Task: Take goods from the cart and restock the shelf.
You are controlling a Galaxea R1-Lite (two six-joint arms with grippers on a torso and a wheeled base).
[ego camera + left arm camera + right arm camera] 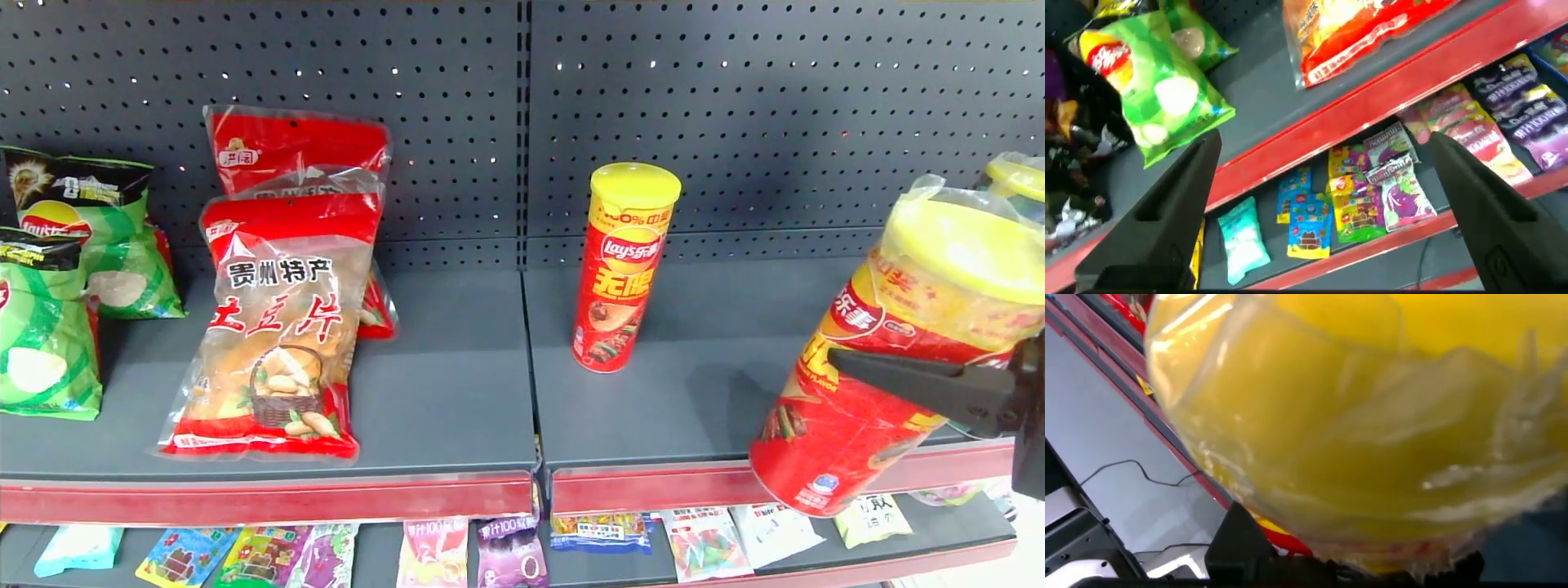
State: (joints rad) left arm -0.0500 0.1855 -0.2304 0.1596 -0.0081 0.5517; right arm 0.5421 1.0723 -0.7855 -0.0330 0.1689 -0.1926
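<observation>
Yellow plastic lid and crinkled clear film are what my right wrist camera looks into: the wrapped chip canister (1372, 416) sits clamped in my right gripper (914, 376), one black finger lying across its red body. From the head view the wrapped chip canister (890, 310) hangs tilted, lid leaning away to my right, its base out over the red front rail (269, 498) at the right end of the shelf (457, 408) and not touching the board. What looks like a second yellow lid shows behind it on a separate canister at the shelf's right end. I judge the job partly done. One standing canister (624, 265) is upright on the right-hand section, well apart from the one I carry, and the left-hand section holds the potato slice bags (277, 343) and green chip bags (49, 327). Bare board lies between the standing canister and my load, so what I think is left for this item is bringing it in over the rail, righting it and setting it down. My left gripper (1323, 143) is spread wide and holds nothing. It hangs in front of the rail, with the candy packets (1364, 196) on the lower tier beneath it.
</observation>
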